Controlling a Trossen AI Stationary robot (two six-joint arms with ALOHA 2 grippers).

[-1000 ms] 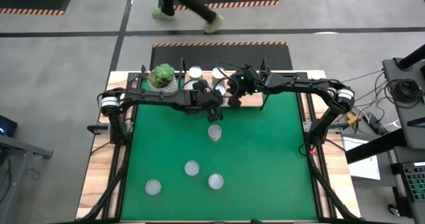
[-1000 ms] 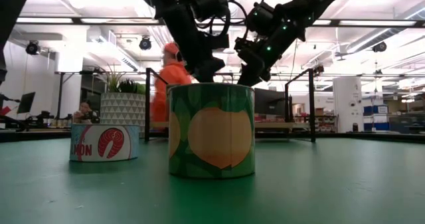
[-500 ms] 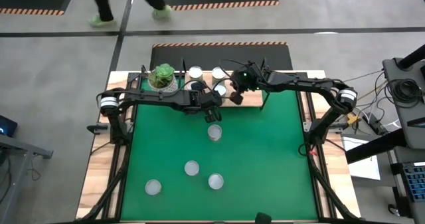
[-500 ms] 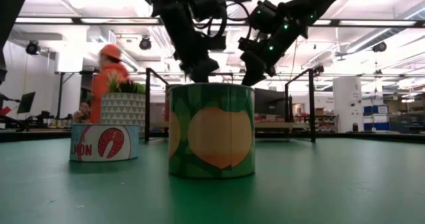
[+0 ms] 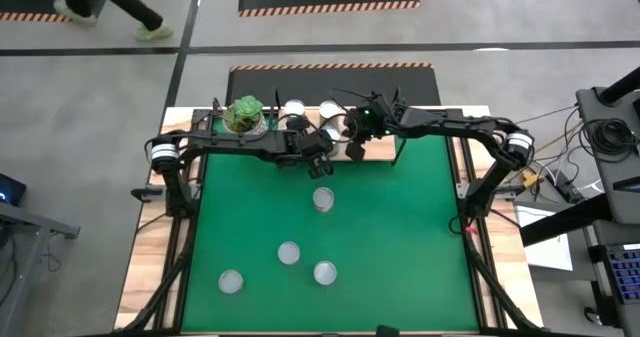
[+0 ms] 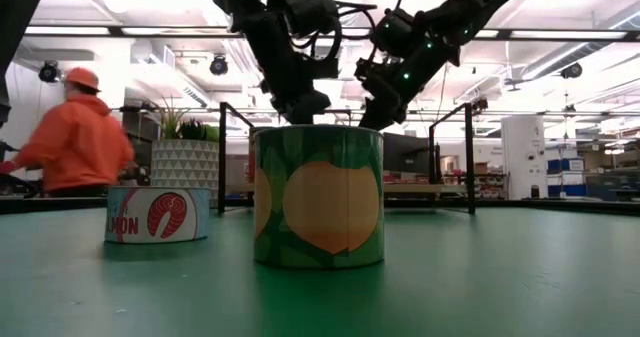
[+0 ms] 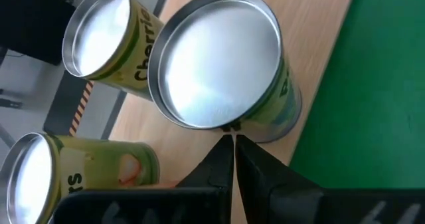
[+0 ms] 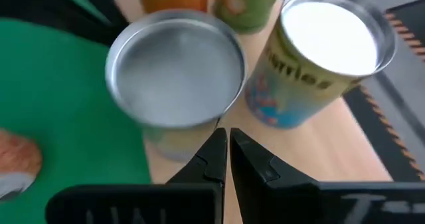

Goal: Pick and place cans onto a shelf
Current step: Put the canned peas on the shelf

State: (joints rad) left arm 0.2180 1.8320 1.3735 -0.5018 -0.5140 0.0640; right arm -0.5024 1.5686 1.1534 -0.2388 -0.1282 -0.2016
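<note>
Both tools sit over the shelf [image 5: 372,149] at the far edge of the tabletop [image 5: 400,237], w/ four cans left on the green mat toward the near edge.

Left tool [image 5: 322,160]: fingers pressed together, nothing held. Wrist view shows its tip [image 7: 232,144] just at the rim of an upright can [image 7: 219,61] standing on the wood, two more cans beside it, one [image 7: 99,31] upright, another [image 7: 40,174] at the frame edge. Right tool [image 5: 352,149]: also fully closed, empty, tip [image 8: 228,147] just short of a silver-topped can [image 8: 176,68] on the shelf, a second can [image 8: 332,44] next to it.

Key relation: nearest mat can [image 5: 322,198] lies just toward the near edge from the left tool, upright, axis vertical, so left arm is closer; a top-down grab looks right, after opening. Other three cans [image 5: 289,253], [image 5: 324,272], [image 5: 231,281] sit further toward the near edge, well apart from both tools.

Shelf holds approx. four cans with a potted plant [image 5: 244,115] on the table beside its left end. Low view: the peach-label can [image 6: 318,197] and a salmon tin [image 6: 157,213] stand on the mat.
</note>
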